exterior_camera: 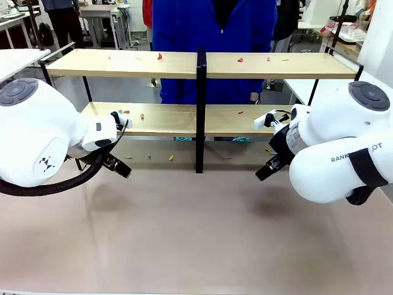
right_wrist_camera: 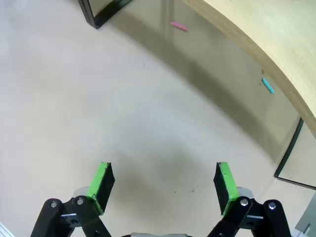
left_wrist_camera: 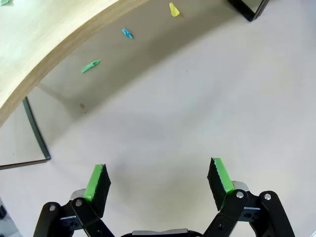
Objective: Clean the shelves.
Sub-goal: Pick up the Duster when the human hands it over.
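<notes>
Across the upper half of the front view: shelves (exterior_camera: 123, 63), strewn with scraps (exterior_camera: 159, 56). Left claw (left_wrist_camera: 159, 170) released, empty, over bench (exterior_camera: 184, 233), lower board off to upper left. Right claw (right_wrist_camera: 163, 170) released too, board at upper right.

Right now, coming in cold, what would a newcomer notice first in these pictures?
The long two-tier shelves span the far side of the table, with small coloured scraps strewn on both boards and on the table beneath. A person in blue stands right behind them. The left gripper and right gripper hang open, low over the table in front of the shelves.
</notes>
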You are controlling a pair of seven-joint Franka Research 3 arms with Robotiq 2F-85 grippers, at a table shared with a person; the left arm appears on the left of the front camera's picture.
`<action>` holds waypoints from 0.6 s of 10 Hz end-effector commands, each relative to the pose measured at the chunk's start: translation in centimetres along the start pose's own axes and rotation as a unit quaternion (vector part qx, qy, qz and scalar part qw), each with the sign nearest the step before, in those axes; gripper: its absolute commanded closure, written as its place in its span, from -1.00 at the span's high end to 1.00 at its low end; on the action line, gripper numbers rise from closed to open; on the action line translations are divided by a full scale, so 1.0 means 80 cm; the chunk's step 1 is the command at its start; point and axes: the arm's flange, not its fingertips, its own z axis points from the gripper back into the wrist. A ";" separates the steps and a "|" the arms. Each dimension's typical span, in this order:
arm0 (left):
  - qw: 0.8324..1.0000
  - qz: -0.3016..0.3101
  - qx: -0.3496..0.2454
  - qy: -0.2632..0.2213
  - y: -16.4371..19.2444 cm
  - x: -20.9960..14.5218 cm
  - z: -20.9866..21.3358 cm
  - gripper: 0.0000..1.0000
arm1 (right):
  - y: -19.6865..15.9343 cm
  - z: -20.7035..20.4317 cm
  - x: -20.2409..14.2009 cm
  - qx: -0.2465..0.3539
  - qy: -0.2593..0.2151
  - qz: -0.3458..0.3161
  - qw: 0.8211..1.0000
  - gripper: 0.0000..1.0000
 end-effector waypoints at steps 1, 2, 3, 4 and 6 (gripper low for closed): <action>1.000 0.000 0.000 0.000 0.000 0.000 0.000 1.00 | 0.000 0.000 0.000 0.000 0.000 0.000 1.000 1.00; 1.000 0.000 0.000 0.000 0.000 0.000 0.000 1.00 | 0.000 0.000 0.000 0.000 0.000 0.000 1.000 1.00; 1.000 0.000 0.000 0.000 0.000 0.000 0.000 1.00 | 0.000 0.000 0.000 0.000 0.000 0.000 1.000 1.00; 1.000 0.000 0.000 0.000 0.000 0.000 0.000 1.00 | 0.000 0.000 0.000 0.000 0.000 0.000 1.000 1.00; 1.000 0.000 0.000 0.000 0.000 0.000 0.000 1.00 | 0.000 0.000 0.000 0.000 0.000 0.000 1.000 1.00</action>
